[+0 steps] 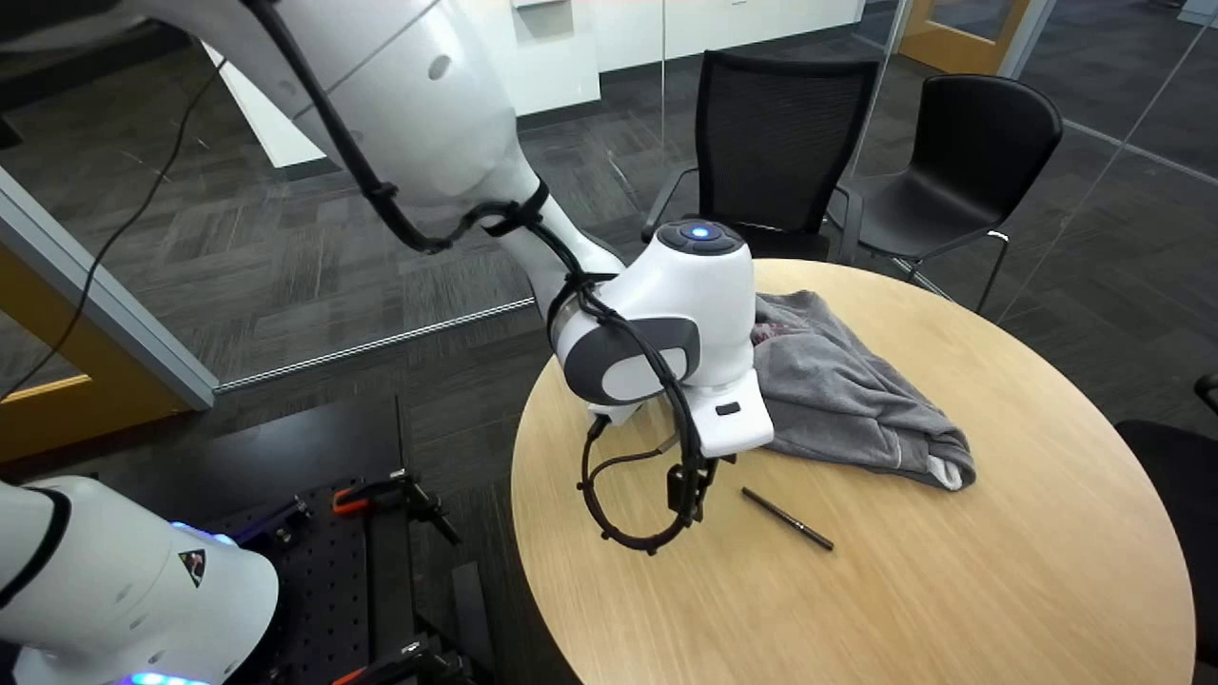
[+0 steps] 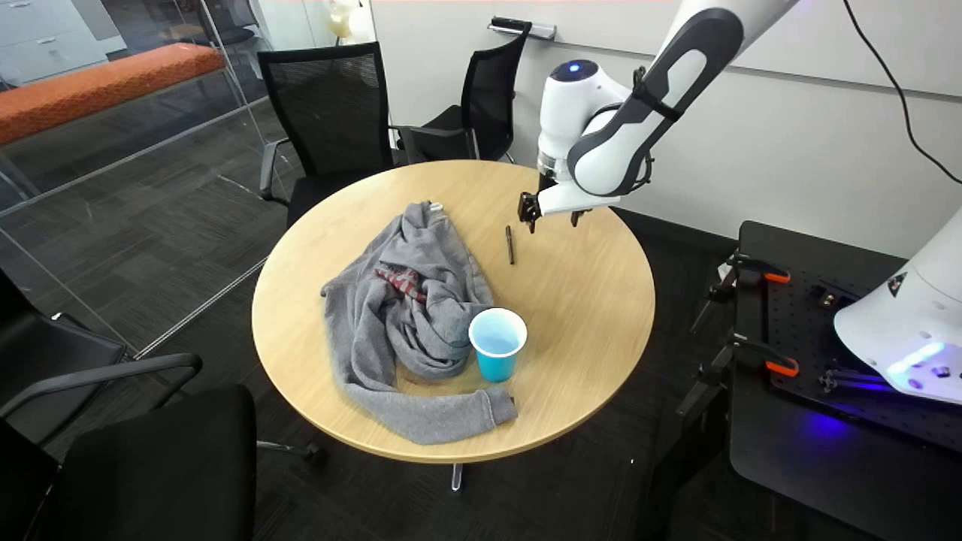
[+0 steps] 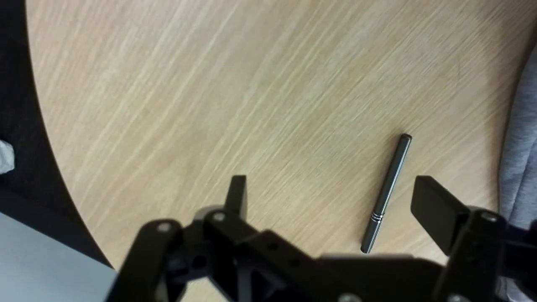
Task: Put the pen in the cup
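Observation:
The pen (image 3: 388, 184), thin and dark with silvery rings near one end, lies flat on the round wooden table in all views. My gripper (image 3: 330, 188) is open above the tabletop, its fingers wide apart and nothing held. Through that gap the wrist view shows the pen, closer to the right-hand finger (image 3: 438, 214). An exterior view puts the gripper (image 2: 554, 223) beside the pen (image 2: 510, 245), not touching it. The light-blue cup (image 2: 497, 367) stands upright against the grey cloth, its pale inside facing up. Elsewhere the cup does not show.
A crumpled grey cloth (image 2: 443, 330) with a red patch covers much of the wooden table (image 2: 586, 323); its edge (image 3: 520, 147) also enters the wrist view at right. Black chairs (image 1: 785, 143) surround the table. A black bench (image 2: 827, 451) carries the robot's base.

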Controlling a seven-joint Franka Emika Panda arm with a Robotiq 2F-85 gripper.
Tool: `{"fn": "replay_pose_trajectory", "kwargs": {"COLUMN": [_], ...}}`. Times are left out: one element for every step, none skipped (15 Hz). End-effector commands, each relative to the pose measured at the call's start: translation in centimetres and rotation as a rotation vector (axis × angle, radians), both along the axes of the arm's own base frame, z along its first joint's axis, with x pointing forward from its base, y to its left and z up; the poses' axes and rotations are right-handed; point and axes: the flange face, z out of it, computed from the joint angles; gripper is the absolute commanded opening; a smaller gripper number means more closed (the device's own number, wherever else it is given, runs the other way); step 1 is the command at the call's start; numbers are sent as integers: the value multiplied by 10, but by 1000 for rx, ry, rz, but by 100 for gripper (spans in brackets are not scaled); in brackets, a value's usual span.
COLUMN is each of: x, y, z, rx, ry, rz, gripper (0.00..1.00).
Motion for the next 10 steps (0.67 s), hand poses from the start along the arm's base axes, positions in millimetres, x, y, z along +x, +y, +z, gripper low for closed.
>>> {"fn": "replay_pose_trajectory", "kwargs": {"x": [-32, -36, -39, -42, -45, -47, -49, -50, -53, -54], "y": [8, 11, 14, 18, 22, 27, 32, 37, 44, 50], "z": [42, 50, 58, 65, 73, 79, 86, 92, 98, 105], "rx": [33, 33, 26, 16, -2, -23, -46, -66, -87, -104], "ry": [-17, -31, -40, -46, -56, -59, -62, -64, -63, -64], "rz": [-29, -15, 2, 42, 82, 125, 166, 210, 259, 305], "gripper": [100, 100, 100, 100, 100, 100, 100, 100, 100, 100]}}
